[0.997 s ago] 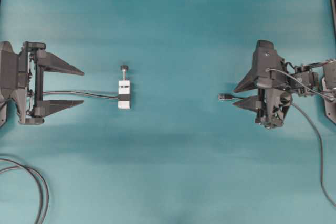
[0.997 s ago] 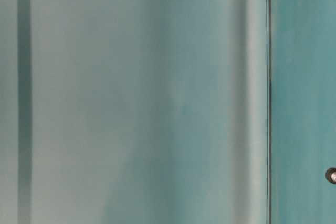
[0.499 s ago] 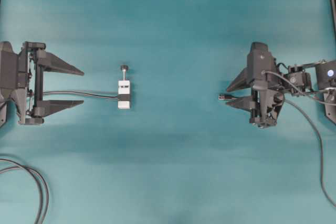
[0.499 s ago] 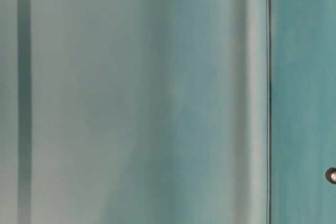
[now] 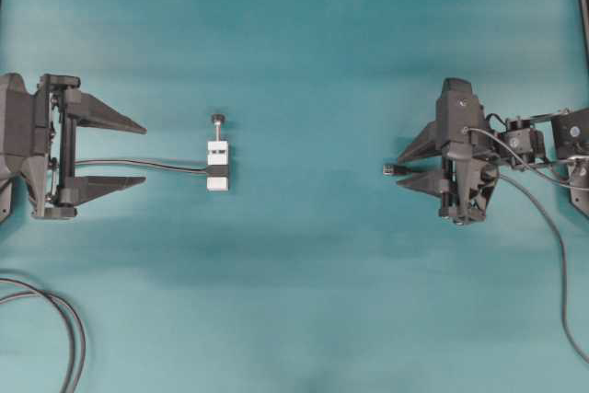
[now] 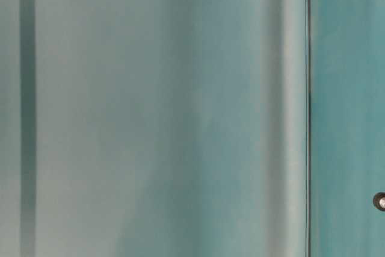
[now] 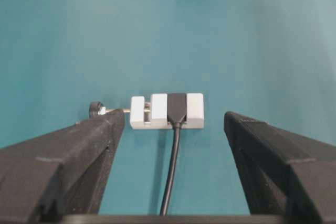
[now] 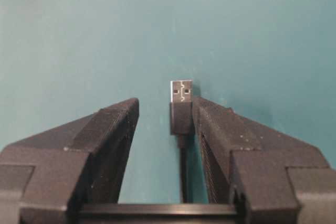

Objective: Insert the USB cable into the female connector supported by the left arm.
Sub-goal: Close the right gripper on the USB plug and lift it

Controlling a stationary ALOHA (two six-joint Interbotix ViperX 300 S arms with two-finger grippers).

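Both end effectors gape: right (image 5: 410,164) straddles USB cable (image 8: 181,106), bare teal table (image 5: 313,62) between them

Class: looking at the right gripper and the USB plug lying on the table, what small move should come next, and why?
Probably close the right gripper on the USB plug. Its fingers stand open with the plug lying between them, close beside one finger, not yet clamped. The white connector block waits untouched in front of the open left gripper.

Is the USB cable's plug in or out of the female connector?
Out. The USB cable lies by the right gripper, far across the table from the female connector.
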